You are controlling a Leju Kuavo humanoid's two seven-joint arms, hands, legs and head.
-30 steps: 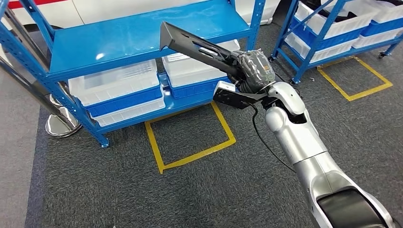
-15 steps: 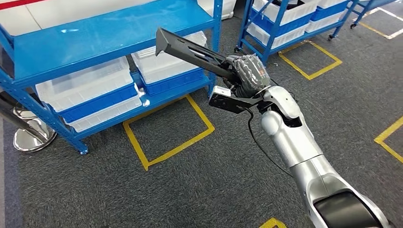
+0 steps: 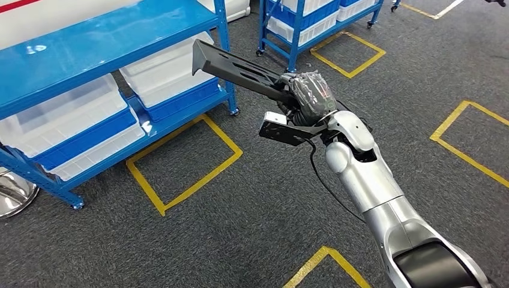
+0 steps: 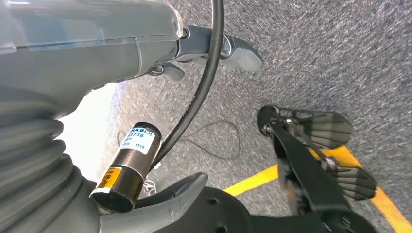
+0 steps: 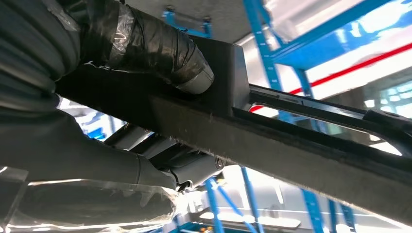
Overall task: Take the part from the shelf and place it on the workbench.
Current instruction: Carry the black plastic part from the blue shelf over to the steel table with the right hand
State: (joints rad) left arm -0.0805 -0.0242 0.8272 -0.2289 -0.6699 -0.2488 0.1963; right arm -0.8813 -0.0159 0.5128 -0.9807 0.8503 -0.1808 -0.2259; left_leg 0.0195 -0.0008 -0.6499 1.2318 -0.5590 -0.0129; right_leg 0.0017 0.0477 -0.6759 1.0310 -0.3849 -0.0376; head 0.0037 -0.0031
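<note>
right hand [image 3: 309,95] fingers [image 5: 160,48] clenched round one end of part [image 3: 240,67], held in air above carpet, beside blue shelf [image 3: 90,42]; left hand [image 4: 194,48] over floor, fingers loose, holding nothing; shelf bins [image 3: 171,75] contents unclear

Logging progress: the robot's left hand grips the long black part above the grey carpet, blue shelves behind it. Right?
Not quite: the right hand grips the long black part, as the head view shows. The grey carpet and blue shelves are as you say.
</note>
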